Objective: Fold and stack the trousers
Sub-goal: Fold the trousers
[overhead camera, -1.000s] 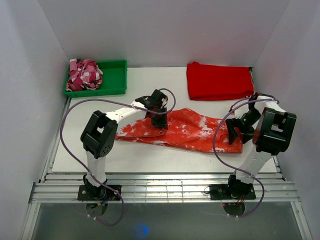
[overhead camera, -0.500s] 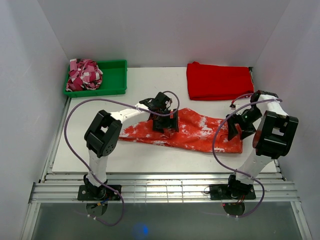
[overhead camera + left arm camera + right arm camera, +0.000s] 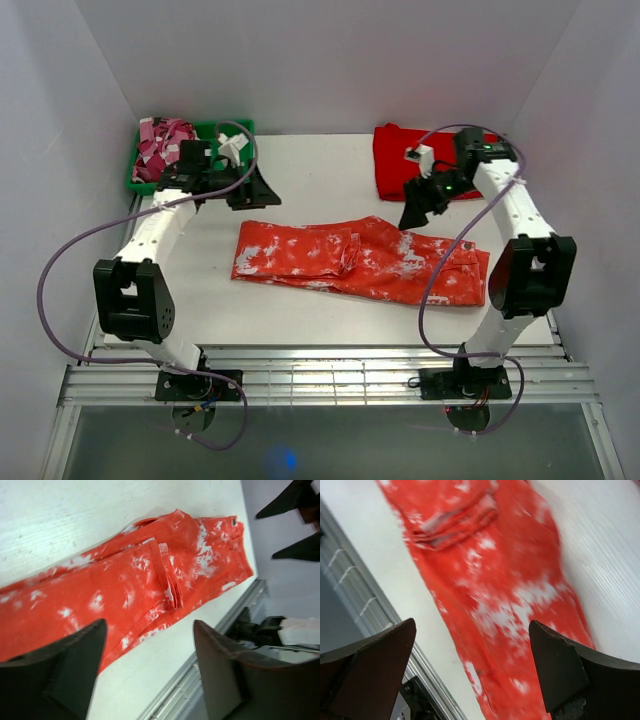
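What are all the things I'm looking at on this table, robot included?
trousers: one, orange-red with white speckles, lying mid-table, leg ends folded over onto the middle
folded cloth: one, plain red, far right of the table
tray: one, green, far left corner
cloth bundle: one, pink and white, in the tray
table: one, white
left arm: one, white and black, reaching towards the tray
right arm: one, white and black, reaching towards the folded cloth
left gripper: one, black, open, empty
right gripper: one, black, open, empty
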